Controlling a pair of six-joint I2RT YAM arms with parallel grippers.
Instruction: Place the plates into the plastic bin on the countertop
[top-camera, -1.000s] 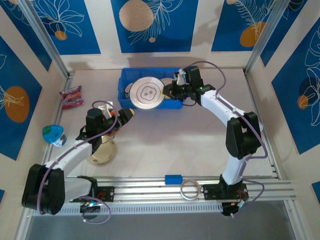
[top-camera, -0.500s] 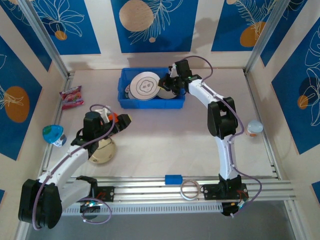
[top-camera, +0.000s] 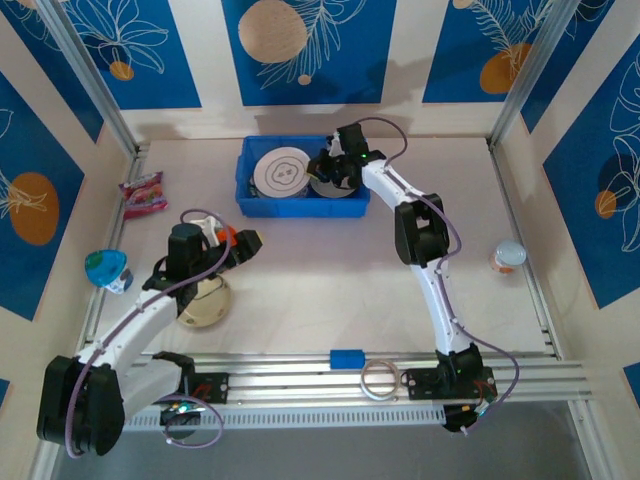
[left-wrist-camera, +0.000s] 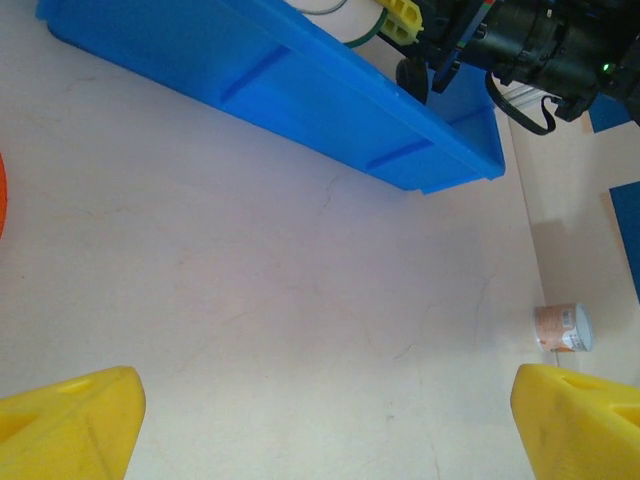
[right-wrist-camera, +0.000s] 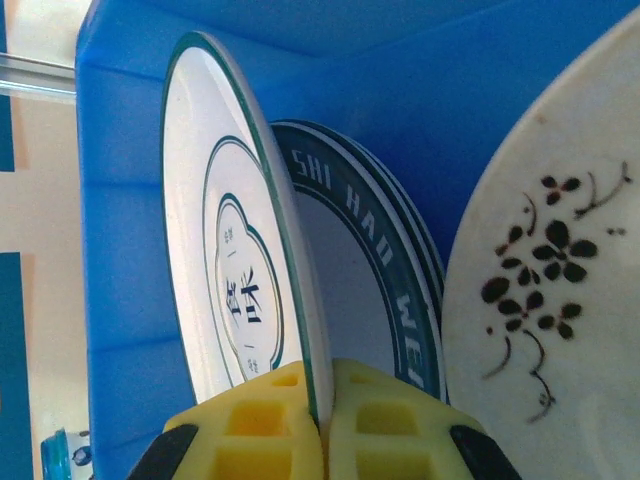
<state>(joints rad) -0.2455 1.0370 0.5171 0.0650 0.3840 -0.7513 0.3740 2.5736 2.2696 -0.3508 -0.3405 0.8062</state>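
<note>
Right claw (right-wrist-camera: 322, 400) pinches the rim of a white plate (right-wrist-camera: 225, 290) held slightly tilted inside the plastic bin (top-camera: 300, 207); it is best lowered flat onto the lettered plates (right-wrist-camera: 370, 300) before release, while the left claw (top-camera: 248, 240) gapes wide above the tabletop (left-wrist-camera: 300, 300).

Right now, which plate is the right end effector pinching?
The ringed white plate: its rim is clamped in the right end effector. The lettered plate behind and the flowered plate beside it are not gripped.

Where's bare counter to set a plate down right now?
Widest bare stretch: countertop between the plastic bin and the metal rail. Also between bin and the small cup. Crowded: inside the bin, and the left around the cream plate.
</note>
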